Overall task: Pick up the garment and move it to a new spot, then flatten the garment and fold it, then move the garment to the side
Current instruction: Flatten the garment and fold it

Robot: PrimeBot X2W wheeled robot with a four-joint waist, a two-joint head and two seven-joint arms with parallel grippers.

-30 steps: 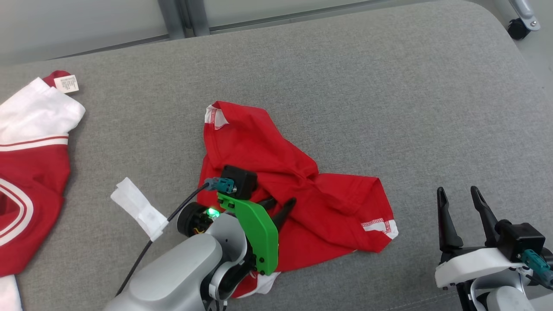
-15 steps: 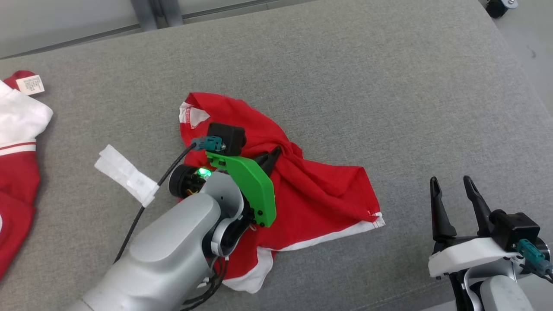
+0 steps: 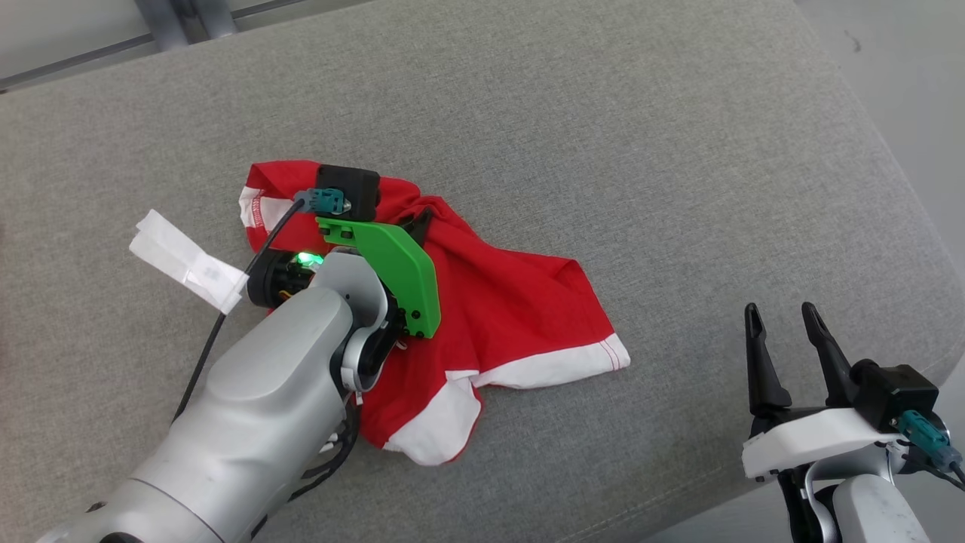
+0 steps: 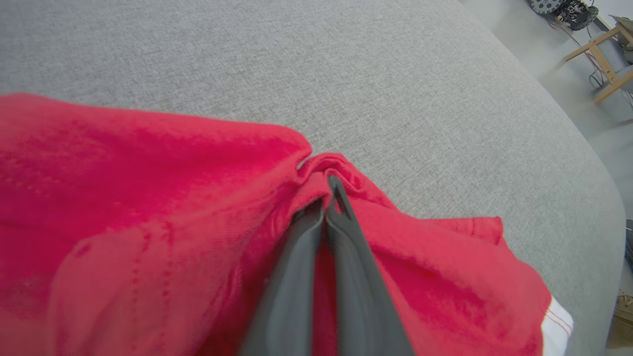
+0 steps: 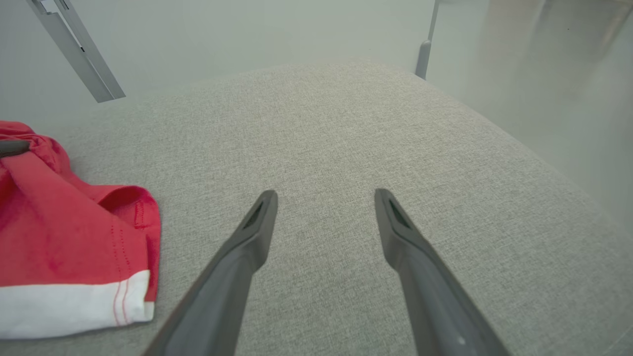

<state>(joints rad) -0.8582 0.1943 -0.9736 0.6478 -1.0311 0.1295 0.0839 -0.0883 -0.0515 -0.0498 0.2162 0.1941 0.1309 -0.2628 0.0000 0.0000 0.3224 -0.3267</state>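
thin pinch on the red garment, slip risk on the lift

the left tool (image 3: 416, 222) is clamped on a small ridge of the garment (image 3: 513, 302) close to its far edge. in the left wrist view the two fingers are pressed together with a bunched fold right at the tips. that looks like a shallow bite, maybe one layer only, so the cloth could slide out once the arm goes up. if it holds, the rest of the garment would likely drag over the bench (image 3: 603, 113) and twist more, which makes flattening harder. the white-hemmed parts at the near edge look likely to trail and tuck under. a cable (image 3: 226, 317) with a white tag (image 3: 188, 260) hangs beside the left wrist, near the garment's left edge, and could catch the cloth on a sideways move.

the garment lies crumpled around the middle of the bench, partly under the left forearm, spreading to the right of it.

pose: the left arm comes in from the lower left. its forearm lies over the near-left part of the garment, wrist tipped down, fingers pointing away and slightly right, low on the cloth. the right tool (image 3: 780, 313) is at the lower right near the bench's near edge. its fingers are spread and empty, pointing up the head view, well apart from the garment.
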